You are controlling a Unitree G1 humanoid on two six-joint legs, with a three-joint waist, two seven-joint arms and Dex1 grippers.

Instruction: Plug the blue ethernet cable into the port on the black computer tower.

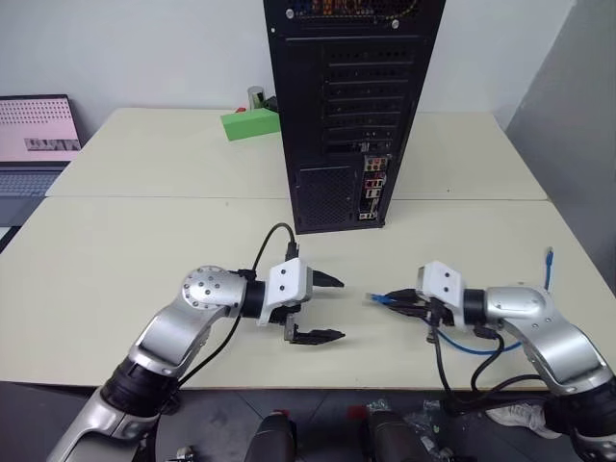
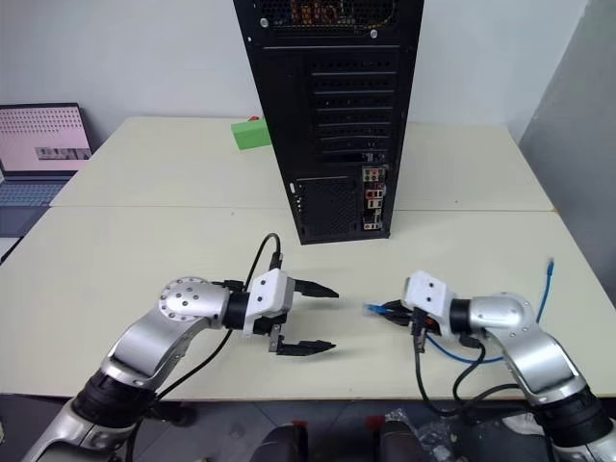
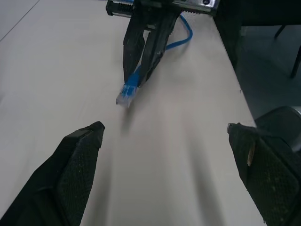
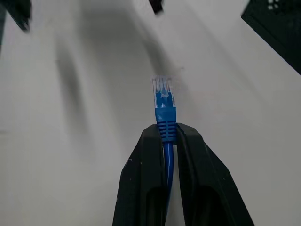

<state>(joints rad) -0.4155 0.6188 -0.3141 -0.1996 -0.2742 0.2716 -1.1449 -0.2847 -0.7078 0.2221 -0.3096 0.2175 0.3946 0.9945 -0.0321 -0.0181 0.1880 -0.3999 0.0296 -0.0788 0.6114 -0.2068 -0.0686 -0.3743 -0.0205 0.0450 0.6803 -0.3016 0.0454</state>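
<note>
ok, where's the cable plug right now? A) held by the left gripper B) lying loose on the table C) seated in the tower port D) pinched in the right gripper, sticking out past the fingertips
D: the right gripper is shut on the blue ethernet cable, its clear plug poking out beyond the fingers, while the left gripper stands open and empty, short of the black computer tower.

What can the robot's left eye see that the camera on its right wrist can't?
The left eye view alone takes in the green block, the laptop, the black computer tower's back with its ports, and the cable's far plug near the table's right edge. The right wrist view alone gives a close look at the clear plug poking out past the black fingers. Both show the blue ethernet cable, the right gripper shut on it, and the table.
</note>
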